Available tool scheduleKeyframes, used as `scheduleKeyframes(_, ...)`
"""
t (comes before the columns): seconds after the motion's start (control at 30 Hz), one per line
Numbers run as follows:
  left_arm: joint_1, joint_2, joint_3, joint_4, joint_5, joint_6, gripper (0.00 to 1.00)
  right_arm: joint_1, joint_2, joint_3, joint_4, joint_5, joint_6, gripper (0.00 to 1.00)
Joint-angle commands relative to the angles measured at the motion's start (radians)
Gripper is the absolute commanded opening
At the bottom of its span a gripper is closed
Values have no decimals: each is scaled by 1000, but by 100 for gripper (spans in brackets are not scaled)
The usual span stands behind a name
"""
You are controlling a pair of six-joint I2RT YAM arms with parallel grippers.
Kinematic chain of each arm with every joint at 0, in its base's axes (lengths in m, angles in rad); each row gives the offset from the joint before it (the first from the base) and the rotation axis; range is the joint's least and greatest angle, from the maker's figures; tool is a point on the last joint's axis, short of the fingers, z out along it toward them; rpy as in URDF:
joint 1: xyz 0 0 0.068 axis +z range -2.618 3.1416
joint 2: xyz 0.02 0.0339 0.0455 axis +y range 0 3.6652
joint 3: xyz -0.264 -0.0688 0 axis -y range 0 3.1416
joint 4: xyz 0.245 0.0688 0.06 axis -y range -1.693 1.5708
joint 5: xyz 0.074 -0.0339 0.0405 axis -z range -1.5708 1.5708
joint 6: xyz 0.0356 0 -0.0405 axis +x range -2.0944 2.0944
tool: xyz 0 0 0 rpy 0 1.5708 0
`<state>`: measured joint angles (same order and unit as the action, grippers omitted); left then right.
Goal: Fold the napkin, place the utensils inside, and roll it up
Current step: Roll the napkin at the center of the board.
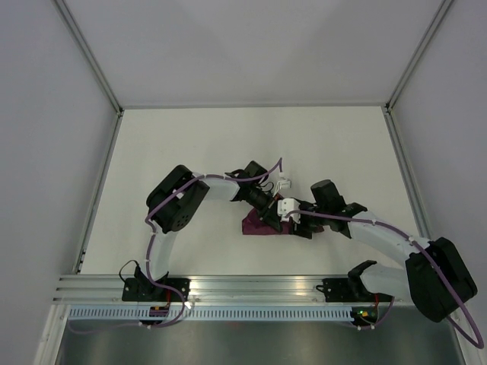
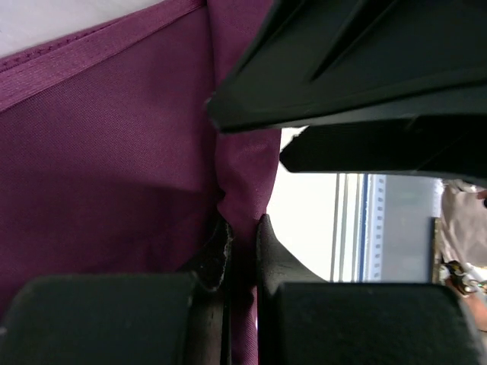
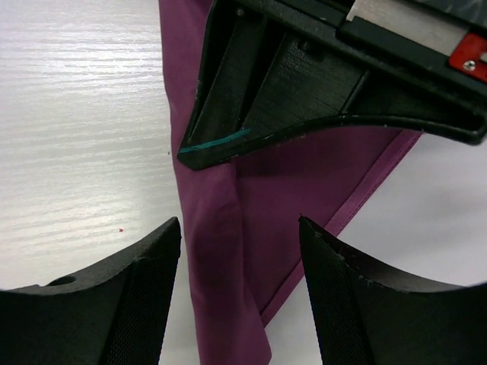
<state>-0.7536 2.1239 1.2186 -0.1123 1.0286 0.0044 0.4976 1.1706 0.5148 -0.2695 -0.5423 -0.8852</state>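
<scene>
The magenta-purple napkin (image 1: 261, 226) lies bunched on the white table between the two arms. My left gripper (image 1: 272, 215) is shut on a fold of the napkin (image 2: 242, 190), with cloth pinched between its fingers (image 2: 268, 251). My right gripper (image 1: 297, 223) is open, its fingers (image 3: 144, 281) standing either side of a rolled edge of the napkin (image 3: 228, 251) without touching it. The left gripper's black finger (image 3: 251, 99) shows just above in the right wrist view. The utensils are hidden or out of view.
A small white connector on the left arm's cable shows just behind the grippers. Grey walls enclose the white table (image 1: 190, 144) on three sides. An aluminium rail (image 1: 251, 285) with the arm bases runs along the near edge.
</scene>
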Motion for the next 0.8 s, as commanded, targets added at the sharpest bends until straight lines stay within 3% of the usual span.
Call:
scheduleKeyframes(0.0, -4, 82, -27, -128, -121, 6, 2, 47, 47, 13, 87, 62, 22, 70)
scheduleKeyframes(0.4, 2, 103, -10, -129, -157, 6, 2, 102, 130, 74, -3, 47, 34, 68)
scheduleKeyframes(0.77, 2, 103, -8, -109, -173, -26, 15, 111, 254, 96, 4, 11, 42, 51)
